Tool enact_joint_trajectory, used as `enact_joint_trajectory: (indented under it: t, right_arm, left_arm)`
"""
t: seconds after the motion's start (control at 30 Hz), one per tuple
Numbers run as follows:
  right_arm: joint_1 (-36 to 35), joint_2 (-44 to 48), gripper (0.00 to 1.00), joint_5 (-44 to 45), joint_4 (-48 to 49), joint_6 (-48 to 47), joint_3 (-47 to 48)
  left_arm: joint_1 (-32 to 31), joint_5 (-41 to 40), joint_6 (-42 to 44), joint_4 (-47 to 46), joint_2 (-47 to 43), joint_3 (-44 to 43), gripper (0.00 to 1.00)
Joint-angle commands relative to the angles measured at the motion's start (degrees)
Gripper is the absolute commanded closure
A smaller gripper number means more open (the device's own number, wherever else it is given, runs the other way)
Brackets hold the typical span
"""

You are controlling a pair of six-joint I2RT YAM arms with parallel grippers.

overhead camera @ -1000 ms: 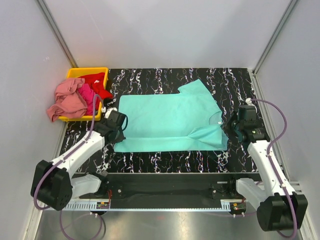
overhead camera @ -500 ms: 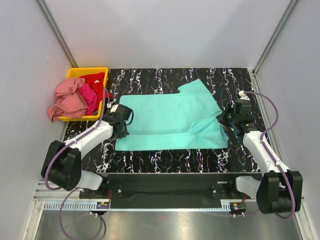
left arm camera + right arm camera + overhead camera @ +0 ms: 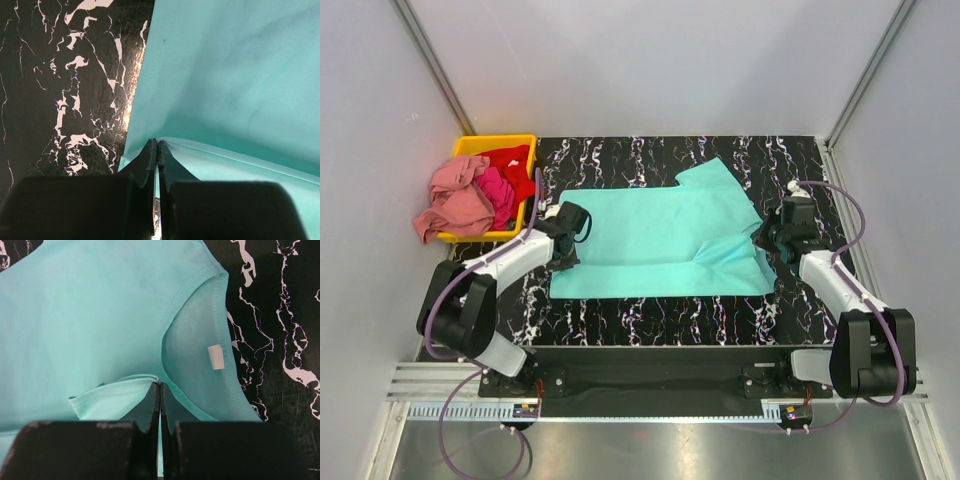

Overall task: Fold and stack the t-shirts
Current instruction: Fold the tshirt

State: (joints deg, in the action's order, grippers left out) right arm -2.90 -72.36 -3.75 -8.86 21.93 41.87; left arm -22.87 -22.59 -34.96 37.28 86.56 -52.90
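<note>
Left gripper [image 3: 566, 243]: jaws closed, nipping a raised edge of the turquoise-teal t-shirt [image 3: 660, 238] at its lower left corner; in the wrist view [image 3: 157, 150] only a thin lip of cloth sits between the tips.
Right gripper [image 3: 769, 240]: jaws closed on a small raised fold of the same shirt just below the collar [image 3: 176, 307], seen close up [image 3: 160, 387].
Shirt position: partly folded across the middle of the black marbled table [image 3: 650, 322], with a sleeve pointing to the upper right of the frame.
Other shirts: salmon pink t-shirt [image 3: 455, 200], magenta t-shirt [image 3: 498, 195] and red t-shirt [image 3: 510, 160] are heaped in and over the yellow bin [image 3: 470, 147] at the upper left, well apart from the work.
Risk, slip: both holds look shallow, so a quick lift could pull the cloth free at one end.
Risk, skew: uneven travel of the two arms would likely drag the shirt askew and give a crooked fold.
Risk, layers: a grip on one layer only would leave the lower layer behind.
Hidden: how many layers each gripper has cannot be told.
Cut off: the gripper bodies block the cloth directly beneath them in both wrist views.
Hard to read: the white neck label [image 3: 216, 357] is too small to make out.
</note>
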Motion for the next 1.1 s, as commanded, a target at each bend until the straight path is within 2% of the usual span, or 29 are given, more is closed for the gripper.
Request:
enact_joint_trajectory:
  t: [0.0,0.33,0.37,0.4,0.47,0.53,0.8,0.97,1.07]
  right_arm:
    - [-0.3,-1.9,1.00,1.6,3.3,-2.2,2.1]
    - [-0.3,-7.3,0.99,-2.0,3.9,-3.3,6.0]
    - [-0.2,-8.4,0.99,-2.7,4.0,-3.4,6.5]
    - [-0.3,-8.8,0.99,-3.3,4.4,-3.6,6.7]
    - [-0.3,-9.6,0.99,-5.0,5.0,-3.8,7.1]
    - [-0.3,-9.8,0.99,-7.4,5.9,-3.9,7.2]
    - [-0.3,-9.4,0.99,-8.2,6.2,-4.4,6.6]
    - [-0.3,-9.1,1.00,-7.8,6.3,-4.4,7.2]
    - [-0.3,-9.0,1.00,-6.4,5.7,-5.3,7.7]
  left_arm:
    - [0.5,-2.4,-0.2,-1.2,0.6,-1.5,1.00]
    - [1.4,-2.5,0.0,-1.0,3.7,-3.7,0.89]
    - [1.5,-2.5,-0.1,-1.0,3.9,-3.8,0.85]
    - [1.6,-2.7,-0.1,-0.9,4.0,-3.9,0.73]
    - [1.7,-3.9,-0.5,0.1,4.3,-4.6,0.59]
    - [1.7,-5.2,-0.9,1.4,4.0,-5.2,0.53]
    - [-0.9,-8.9,-0.5,4.1,-0.5,-9.0,0.48]
    - [-3.5,-1.6,-1.4,-2.7,-2.3,-4.6,0.46]
    - [-3.4,-1.3,-3.6,-1.5,2.5,-4.3,0.46]
